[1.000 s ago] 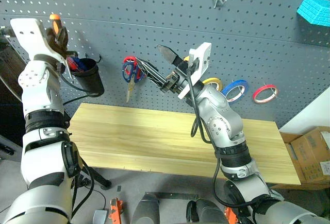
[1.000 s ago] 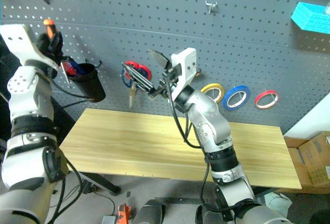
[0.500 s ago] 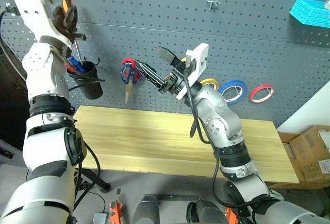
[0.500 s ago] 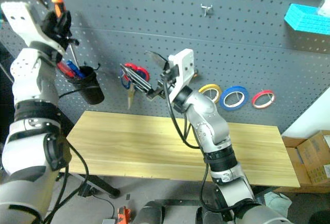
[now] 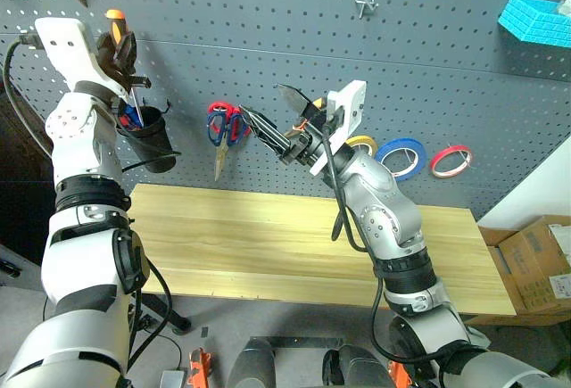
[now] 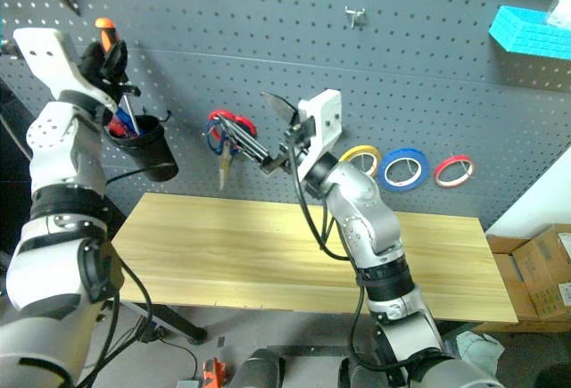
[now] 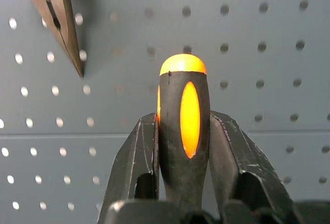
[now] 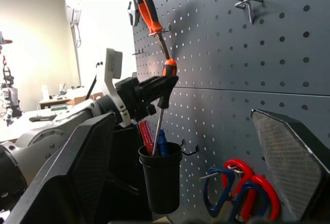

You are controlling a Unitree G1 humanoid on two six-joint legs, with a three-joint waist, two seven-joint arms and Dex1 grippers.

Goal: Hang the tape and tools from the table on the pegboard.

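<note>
While the left hand (image 5: pixel 122 47) pinches the small orange-and-black-handled thin-shafted tool (image 7: pixel 183 121) by its handle, the tool has moved sideways and slightly up over the last second, and its steel shaft now dips into the black plastic cup (image 5: pixel 150 137) hung on the dark grey perforated pegboard (image 5: pixel 428 67). That suggests the drop-off is nearly done: a little lowering and a release should leave the tool stowed. The right hand (image 5: pixel 281 119) stays raised in front of the board, its fingers spread wide and holding nothing, near the blue-handled and red-handled scissors (image 5: pixel 223 129) hanging on a hook. The thin blue roll of tape (image 5: pixel 401 158) already hangs between a yellow roll (image 6: pixel 361 157) and a red roll (image 5: pixel 450 160). The long light wooden bench (image 5: pixel 268 241) looks bare, so this appears to be the last item.
</note>
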